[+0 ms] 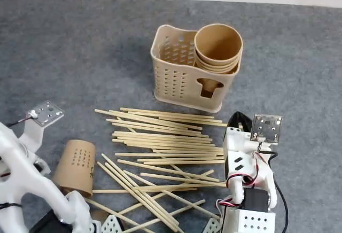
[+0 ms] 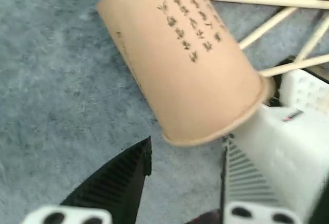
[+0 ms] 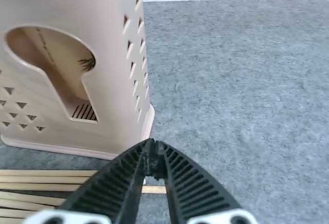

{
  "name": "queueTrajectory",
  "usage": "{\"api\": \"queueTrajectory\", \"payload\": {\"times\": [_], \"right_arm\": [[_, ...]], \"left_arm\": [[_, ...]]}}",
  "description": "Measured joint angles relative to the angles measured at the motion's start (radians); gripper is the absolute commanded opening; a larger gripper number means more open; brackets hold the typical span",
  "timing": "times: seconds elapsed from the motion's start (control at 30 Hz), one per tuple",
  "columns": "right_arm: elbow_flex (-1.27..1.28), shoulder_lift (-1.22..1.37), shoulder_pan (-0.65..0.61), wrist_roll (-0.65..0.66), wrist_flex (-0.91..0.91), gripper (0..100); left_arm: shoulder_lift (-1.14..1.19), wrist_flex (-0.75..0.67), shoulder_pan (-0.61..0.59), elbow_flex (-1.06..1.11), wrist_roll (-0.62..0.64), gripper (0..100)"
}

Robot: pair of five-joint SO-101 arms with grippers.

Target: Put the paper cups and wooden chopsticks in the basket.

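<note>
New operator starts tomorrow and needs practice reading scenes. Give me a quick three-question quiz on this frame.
1. True or false: the right claw is shut.
2. The loose paper cup is: A) on its side on the table, by the open left claw; B) upright; C) held in the right claw.
3. Fill in: the stack of cups stands in the ____.
Key: 1 true; 2 A; 3 basket.

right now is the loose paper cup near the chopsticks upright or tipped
Tipped. The paper cup lies on its side on the grey mat, side wall up, beside the scattered chopsticks.
</note>
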Motion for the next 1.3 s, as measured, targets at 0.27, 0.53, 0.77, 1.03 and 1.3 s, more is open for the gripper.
{"api": "queueTrajectory", "payload": {"times": [0.27,0.53,0.77,1.03,1.3], "right_arm": [[0.0,0.0,0.0,0.0,0.0,0.9],[0.0,0.0,0.0,0.0,0.0,0.9],[0.0,0.0,0.0,0.0,0.0,0.9],[0.0,0.0,0.0,0.0,0.0,0.9],[0.0,0.0,0.0,0.0,0.0,0.9]], "left_arm": [[0.0,-0.278,0.0,0.16,-0.005,23],[-0.002,-0.347,0.035,0.161,0.071,23],[-0.003,-0.35,0.167,0.124,0.285,23],[-0.003,-0.35,0.296,0.012,0.499,23],[-0.003,-0.35,0.45,-0.034,0.629,23]]}}
